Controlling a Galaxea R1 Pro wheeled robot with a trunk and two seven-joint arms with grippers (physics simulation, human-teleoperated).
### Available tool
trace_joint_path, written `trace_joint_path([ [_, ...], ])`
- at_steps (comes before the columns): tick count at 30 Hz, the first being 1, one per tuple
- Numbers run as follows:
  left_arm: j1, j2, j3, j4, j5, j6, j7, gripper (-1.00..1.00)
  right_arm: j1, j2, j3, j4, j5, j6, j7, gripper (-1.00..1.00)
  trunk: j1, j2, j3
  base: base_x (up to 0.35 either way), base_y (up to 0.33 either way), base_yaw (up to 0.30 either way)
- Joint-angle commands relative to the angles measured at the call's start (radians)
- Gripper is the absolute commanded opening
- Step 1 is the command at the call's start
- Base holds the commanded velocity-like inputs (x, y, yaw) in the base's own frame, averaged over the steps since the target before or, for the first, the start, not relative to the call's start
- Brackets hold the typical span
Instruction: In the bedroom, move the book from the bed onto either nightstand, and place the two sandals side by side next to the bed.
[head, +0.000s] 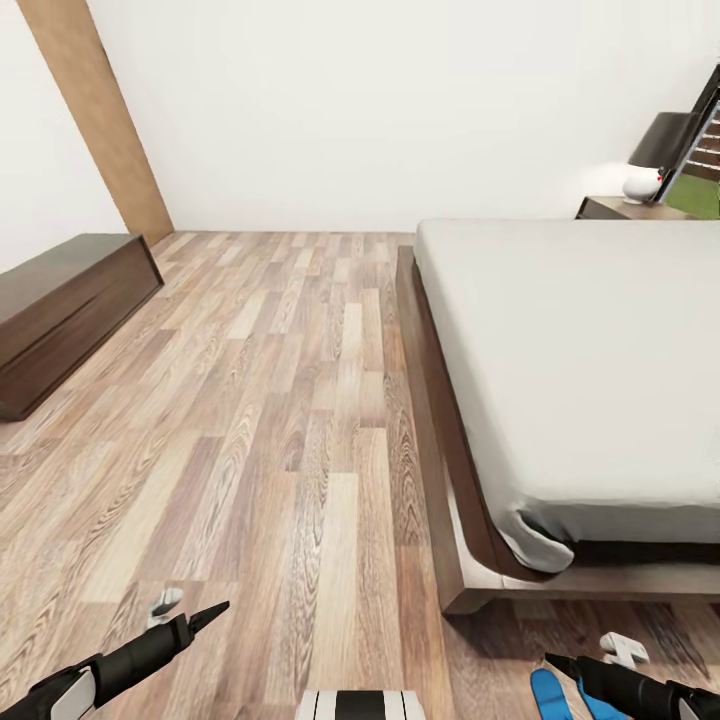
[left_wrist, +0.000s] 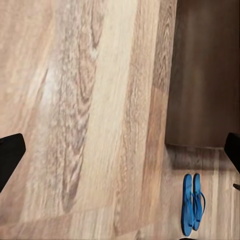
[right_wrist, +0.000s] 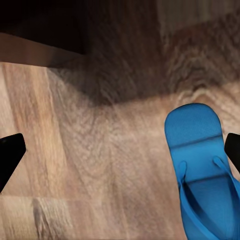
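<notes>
Progress judged as partial. Blue sandals found lying flat on the wood floor, close together and parallel, just off the corner of the bed frame; from the left wrist view, apparently touching along their length. One sandal seen close up from the right wrist view, strap side up, near the dark frame edge. Sandal placement therefore looks done or nearly so, as a judgement only.

Book not located on the visible stretch of mattress; transfer to a nightstand beyond the bed's far corner cannot be confirmed either way. Top of that nightstand carrying a white object and a dark lamp; nothing book-like made out there.

Left gripper hanging low over bare floor, fingers spread, nothing held. Right gripper hanging just above the sandal, fingers spread, nothing pinched.

No brands, labels or legible writing anywhere.
</notes>
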Motion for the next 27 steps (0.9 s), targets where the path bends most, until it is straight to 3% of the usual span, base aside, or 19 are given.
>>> trace_joint_path([
  [1,0.000,-0.003,-0.008,0.000,0.010,0.008,0.001,1.00,0.000,0.000,-0.008,-0.001,0.007,0.009,0.005,1.00,-0.001,0.000,0.003,0.000,0.000,0.000],
  [6,0.000,-0.009,-0.008,0.000,0.009,0.008,0.056,1.00,0.000,0.000,-0.008,0.000,0.008,0.009,0.005,1.00,-0.003,0.001,0.023,0.000,0.000,0.000],
  [11,0.000,-0.028,-0.008,0.000,0.009,0.007,0.068,1.00,0.000,0.014,-0.008,0.001,0.008,0.009,0.004,1.00,-0.005,0.002,0.042,0.000,0.000,0.000],
  [20,0.000,-0.032,-0.008,0.000,0.009,0.006,0.071,1.00,0.000,0.031,-0.008,0.001,0.009,0.009,0.004,1.00,-0.009,0.004,0.077,0.000,0.000,0.000],
  [27,0.000,-0.048,-0.009,0.000,0.009,-0.023,0.131,1.00,0.000,0.036,-0.007,0.001,0.010,0.009,0.003,1.00,-0.012,0.006,0.104,0.000,0.000,0.000],
])
